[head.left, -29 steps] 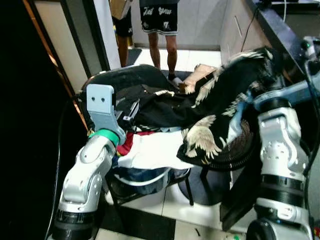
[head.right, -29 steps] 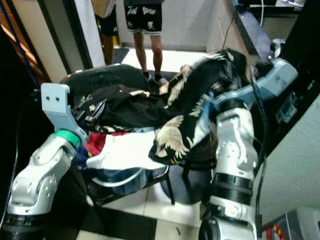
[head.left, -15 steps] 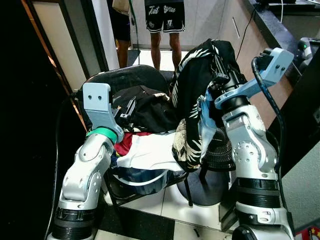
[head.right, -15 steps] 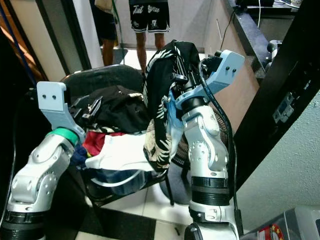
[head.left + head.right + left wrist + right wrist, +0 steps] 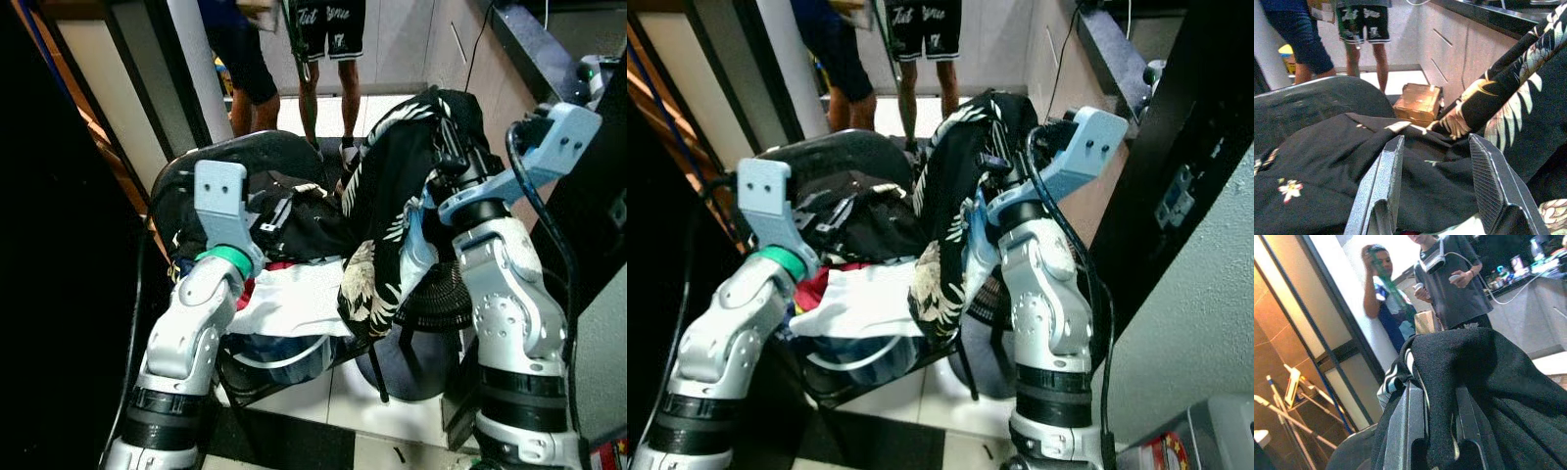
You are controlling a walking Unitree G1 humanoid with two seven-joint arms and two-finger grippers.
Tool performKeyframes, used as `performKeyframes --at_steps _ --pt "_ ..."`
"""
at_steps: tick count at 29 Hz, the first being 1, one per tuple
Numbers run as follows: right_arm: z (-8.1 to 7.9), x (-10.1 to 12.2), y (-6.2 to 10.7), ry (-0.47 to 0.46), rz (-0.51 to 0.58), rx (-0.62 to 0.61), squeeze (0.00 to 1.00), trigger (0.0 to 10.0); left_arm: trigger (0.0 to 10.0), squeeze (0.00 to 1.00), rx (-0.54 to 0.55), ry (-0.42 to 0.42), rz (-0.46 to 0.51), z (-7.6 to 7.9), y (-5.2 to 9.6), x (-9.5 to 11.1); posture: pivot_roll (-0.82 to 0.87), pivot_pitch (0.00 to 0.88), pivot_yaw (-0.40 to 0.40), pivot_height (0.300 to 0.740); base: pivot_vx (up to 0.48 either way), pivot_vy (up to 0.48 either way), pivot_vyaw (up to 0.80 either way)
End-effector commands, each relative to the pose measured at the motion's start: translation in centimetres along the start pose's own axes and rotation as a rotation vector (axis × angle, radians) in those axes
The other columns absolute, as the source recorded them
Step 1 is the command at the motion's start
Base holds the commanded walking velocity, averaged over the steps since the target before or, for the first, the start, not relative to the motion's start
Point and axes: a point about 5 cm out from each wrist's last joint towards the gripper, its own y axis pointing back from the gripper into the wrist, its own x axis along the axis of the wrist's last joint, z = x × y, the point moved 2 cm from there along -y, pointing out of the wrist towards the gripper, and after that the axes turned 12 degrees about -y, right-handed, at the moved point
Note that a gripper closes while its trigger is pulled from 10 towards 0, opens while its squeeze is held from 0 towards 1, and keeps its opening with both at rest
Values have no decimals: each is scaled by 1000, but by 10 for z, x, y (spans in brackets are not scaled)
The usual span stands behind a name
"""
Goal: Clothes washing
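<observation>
A black shirt with white bird and leaf print (image 5: 377, 230) hangs in a bunch from my right gripper (image 5: 1436, 392), which is shut on its top fold, raised above the right side of a dark chair (image 5: 245, 157). Cloth covers most of the fingers (image 5: 1406, 411). On the chair seat lies a pile of clothes: a black flowered garment (image 5: 1327, 161), a white one (image 5: 294, 299) and a red one (image 5: 251, 284). My left gripper (image 5: 1435, 147) stands open just above the black flowered garment, holding nothing.
Two people (image 5: 331, 39) stand on the tiled floor behind the chair. A cardboard box (image 5: 1418, 100) sits on the floor near wooden cabinets (image 5: 1459, 44). A round black fan (image 5: 439, 299) stands under my right arm. A dark door frame (image 5: 137, 88) is on the left.
My right gripper has moved the printed shirt from being stretched out to the right to hanging in a bunch. The left gripper stays over the pile. The camera has shifted.
</observation>
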Motion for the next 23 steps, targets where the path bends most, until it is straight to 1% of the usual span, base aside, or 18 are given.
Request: performKeyframes --at_steps 1,10,23 --pt "-8 3 1 3 11 26 0 10000 10000 0 5 -13 -3 -1 0 -2 -37 56 208 740 0 0 0" --pt "-9 2 1 -3 -3 19 0 10000 10000 0 3 -12 -2 0 0 -3 -30 54 193 740 0 0 0" --pt "-12 -3 -2 -16 -22 26 0 10000 10000 0 21 -13 8 -4 0 -3 -18 44 174 740 0 0 0"
